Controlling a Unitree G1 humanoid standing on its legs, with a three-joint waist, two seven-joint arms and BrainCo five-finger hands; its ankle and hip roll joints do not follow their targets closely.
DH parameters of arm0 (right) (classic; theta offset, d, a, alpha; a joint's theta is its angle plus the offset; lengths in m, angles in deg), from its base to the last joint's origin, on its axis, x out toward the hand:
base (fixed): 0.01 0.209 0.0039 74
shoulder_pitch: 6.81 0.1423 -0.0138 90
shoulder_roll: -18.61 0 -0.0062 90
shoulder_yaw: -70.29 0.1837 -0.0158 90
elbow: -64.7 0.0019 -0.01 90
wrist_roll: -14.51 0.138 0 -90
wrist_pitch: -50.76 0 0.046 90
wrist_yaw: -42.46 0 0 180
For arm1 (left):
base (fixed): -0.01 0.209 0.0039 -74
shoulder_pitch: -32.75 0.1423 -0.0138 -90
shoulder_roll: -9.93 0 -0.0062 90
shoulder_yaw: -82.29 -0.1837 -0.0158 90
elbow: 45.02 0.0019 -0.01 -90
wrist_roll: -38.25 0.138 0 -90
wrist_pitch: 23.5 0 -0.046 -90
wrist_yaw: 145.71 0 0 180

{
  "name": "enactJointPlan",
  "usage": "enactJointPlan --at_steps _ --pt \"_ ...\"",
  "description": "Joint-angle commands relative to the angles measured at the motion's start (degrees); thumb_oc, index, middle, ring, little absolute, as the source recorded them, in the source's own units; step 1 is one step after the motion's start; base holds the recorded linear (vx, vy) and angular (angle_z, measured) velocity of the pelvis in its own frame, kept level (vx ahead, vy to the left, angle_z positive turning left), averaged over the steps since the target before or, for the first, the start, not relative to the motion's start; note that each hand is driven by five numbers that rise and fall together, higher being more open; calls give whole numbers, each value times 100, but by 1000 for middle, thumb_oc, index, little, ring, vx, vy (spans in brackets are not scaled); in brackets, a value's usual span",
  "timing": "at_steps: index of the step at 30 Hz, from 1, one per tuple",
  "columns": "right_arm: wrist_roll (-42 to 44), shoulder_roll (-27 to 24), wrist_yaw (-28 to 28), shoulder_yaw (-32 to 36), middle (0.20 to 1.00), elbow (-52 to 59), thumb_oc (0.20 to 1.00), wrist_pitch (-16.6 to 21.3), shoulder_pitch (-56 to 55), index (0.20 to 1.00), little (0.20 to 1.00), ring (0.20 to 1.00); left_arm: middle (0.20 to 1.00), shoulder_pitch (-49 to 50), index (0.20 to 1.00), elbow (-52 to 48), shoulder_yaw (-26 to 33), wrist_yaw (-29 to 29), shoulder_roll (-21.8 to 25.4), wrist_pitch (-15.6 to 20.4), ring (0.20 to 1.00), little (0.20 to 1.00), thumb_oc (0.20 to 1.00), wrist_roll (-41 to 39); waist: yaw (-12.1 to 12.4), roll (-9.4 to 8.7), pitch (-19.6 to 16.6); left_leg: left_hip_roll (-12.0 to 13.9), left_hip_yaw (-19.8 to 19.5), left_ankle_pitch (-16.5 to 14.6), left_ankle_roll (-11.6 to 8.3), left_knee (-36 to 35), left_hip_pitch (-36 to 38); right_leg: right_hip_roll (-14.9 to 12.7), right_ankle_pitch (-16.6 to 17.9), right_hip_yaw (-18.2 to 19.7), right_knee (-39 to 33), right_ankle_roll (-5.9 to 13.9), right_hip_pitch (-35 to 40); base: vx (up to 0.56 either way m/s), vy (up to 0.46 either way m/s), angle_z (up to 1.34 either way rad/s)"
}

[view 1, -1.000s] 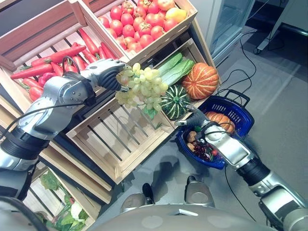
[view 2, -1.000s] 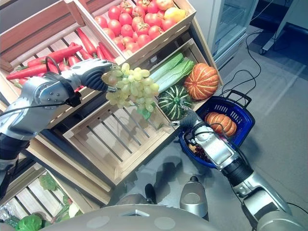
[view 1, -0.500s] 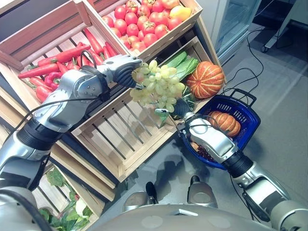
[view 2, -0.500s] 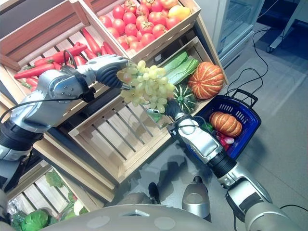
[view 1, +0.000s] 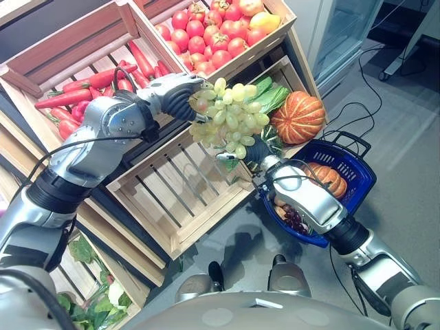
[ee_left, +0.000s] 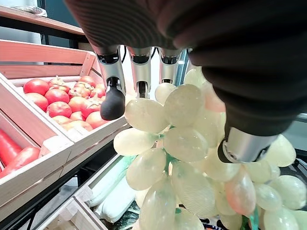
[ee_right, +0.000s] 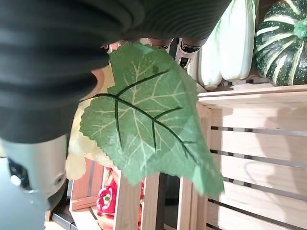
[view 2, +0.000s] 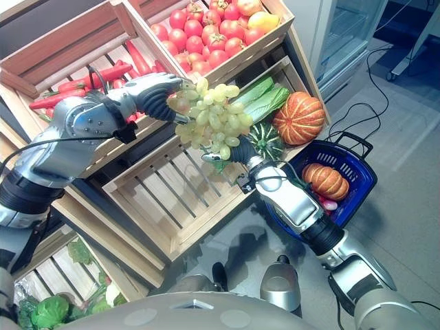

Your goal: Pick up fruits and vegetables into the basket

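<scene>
Wooden crates (view 1: 172,199) of produce slope behind, and the blue basket (view 1: 361,172) stands low on the floor to the right. Left robot hand (view 1: 180,100) pinches the green grape bunch (view 1: 230,118) above an empty crate; the right robot hand (view 2: 242,152) reaches up beneath it, its fingers impossible to tell. For a good handover, the right one should probably close on the stem before the left one lets go.

The fingers of the right hand (view 2: 242,152) are hidden under the bunch of grapes (view 1: 230,117), so it cannot be told if they are curled. A green leaf (ee_right: 148,120) covers them in the right wrist view. The blue basket (view 1: 357,168) is partly hidden behind the right arm.
</scene>
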Motion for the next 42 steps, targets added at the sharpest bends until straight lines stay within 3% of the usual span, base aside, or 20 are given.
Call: enactJointPlan --at_steps 1,6,11,19,22,27,34,42 --pt "299 465 72 52 1000 475 1000 395 422 1000 1000 1000 200 -203 200 -230 406 -240 88 209 200 200 200 -91 59 -371 -224 66 18 -360 28 367 25 -350 234 277 -556 521 509 0 0 0" --pt "329 392 286 163 1000 519 1000 222 263 1000 1000 1000 200 -153 200 -211 559 -659 136 100 200 200 200 -45 38 -391 -240 77 51 -364 35 341 54 -347 224 269 -554 524 518 0 0 0" --pt "510 131 984 668 1000 686 1000 -60 -377 1000 1000 1000 200 243 200 -228 1009 -991 336 -2 200 200 200 -76 -64 -407 -233 98 119 -357 49 295 98 -331 226 311 -540 541 495 0 0 0" --pt "438 -214 1488 1875 1000 1284 1000 246 -1269 1000 1000 1000 200 1129 200 -324 1927 -1497 615 -184 200 200 200 172 -325 -357 -205 95 296 -360 87 184 163 -272 233 436 -548 560 406 -16 31 -14" --pt "98 -255 1585 2109 1000 1559 1000 538 -1229 1000 1000 1000 200 1360 200 -291 2117 -1584 611 -238 200 200 200 337 -357 -309 -195 78 329 -378 93 170 184 -268 222 454 -541 551 390 -10 53 -13" --pt "-497 -431 1015 2213 1000 1956 1000 847 -1034 1000 1000 1000 200 1586 200 -244 2264 -1547 562 -283 200 200 200 477 -371 -246 -185 31 327 -401 101 179 183 -281 204 493 -530 545 373 -11 54 -3" --pt "-138 -693 35 1783 1000 2258 1000 706 -519 1000 1000 1000 200 1576 200 -252 2152 -1486 470 -74 200 200 200 775 -270 -266 -215 -4 276 -393 86 190 172 -314 199 435 -534 529 408 -1 5 -1" --pt "141 -453 -400 1205 1000 2227 1000 556 60 1000 1000 1000 200 1177 200 -349 1742 -1197 312 64 200 200 200 904 -97 -354 -251 10 171 -386 61 240 143 -336 199 311 -548 519 494 3 -23 3"
